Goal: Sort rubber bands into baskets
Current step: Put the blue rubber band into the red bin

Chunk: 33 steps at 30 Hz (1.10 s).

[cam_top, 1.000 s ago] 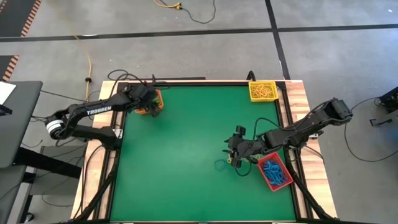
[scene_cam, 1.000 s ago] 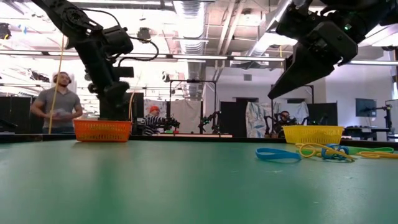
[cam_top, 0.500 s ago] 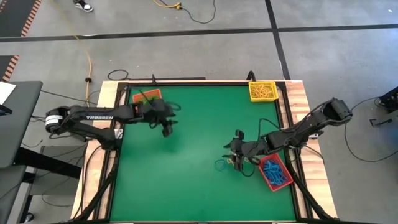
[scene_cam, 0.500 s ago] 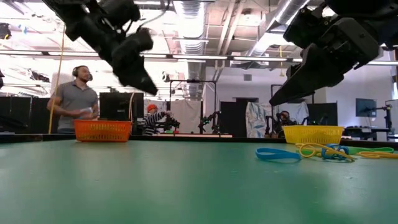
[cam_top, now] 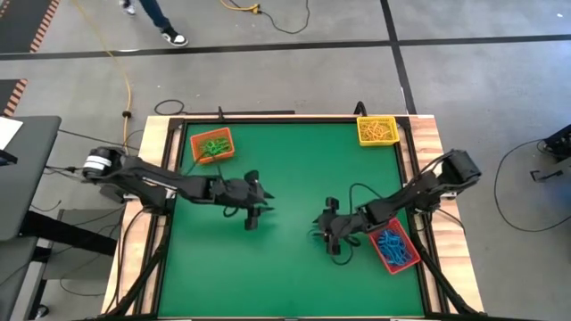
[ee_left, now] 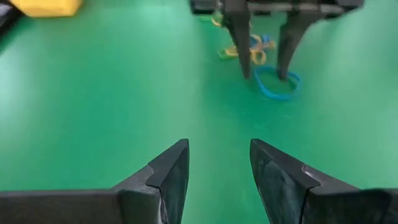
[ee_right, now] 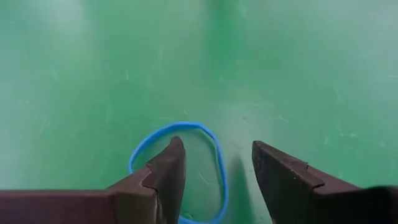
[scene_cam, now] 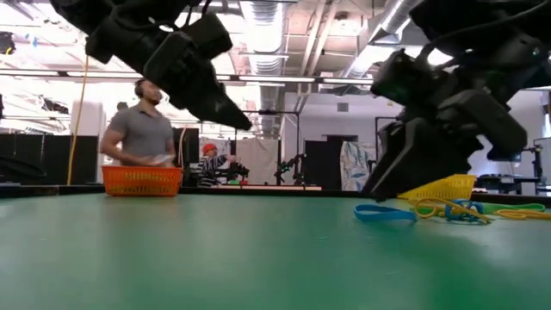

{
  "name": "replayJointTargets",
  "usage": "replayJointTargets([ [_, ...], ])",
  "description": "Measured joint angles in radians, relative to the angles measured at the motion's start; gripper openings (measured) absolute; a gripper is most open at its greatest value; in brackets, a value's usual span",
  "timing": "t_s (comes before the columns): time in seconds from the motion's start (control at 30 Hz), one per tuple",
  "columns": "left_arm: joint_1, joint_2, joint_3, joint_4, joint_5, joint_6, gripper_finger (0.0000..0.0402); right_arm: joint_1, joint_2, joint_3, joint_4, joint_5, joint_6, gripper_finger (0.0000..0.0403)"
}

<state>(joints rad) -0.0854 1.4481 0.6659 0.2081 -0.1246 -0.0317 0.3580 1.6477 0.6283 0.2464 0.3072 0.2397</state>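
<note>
R jaws (ee_right: pixel 214 165) apart over blue band (ee_right: pixel 177 168); L jaws (ee_left: pixel 217 165) apart mid-mat.

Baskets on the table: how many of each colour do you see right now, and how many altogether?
Orange basket: 1
Yellow basket: 1
Red basket: 1
Total: 3 baskets
</note>
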Motion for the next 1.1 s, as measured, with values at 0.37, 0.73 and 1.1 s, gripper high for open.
replayJointTargets([
  [0.37, -0.048, 0.175, 0.000, 0.162, 0.002, -0.006, 0.0160, -0.021, 0.074, 0.036, -0.020, -0.021, -0.004, 0.0135],
  [0.73, -0.049, 0.188, 0.001, 0.225, 0.006, 0.009, 0.0160, -0.019, 0.065, 0.078, -0.055, -0.051, -0.042, 0.0018],
  [1.1, -0.072, 0.188, 0.001, 0.241, 0.008, 0.017, 0.0160, 0.009, 0.066, 0.255, -0.360, -0.037, -0.083, 0.0013],
])
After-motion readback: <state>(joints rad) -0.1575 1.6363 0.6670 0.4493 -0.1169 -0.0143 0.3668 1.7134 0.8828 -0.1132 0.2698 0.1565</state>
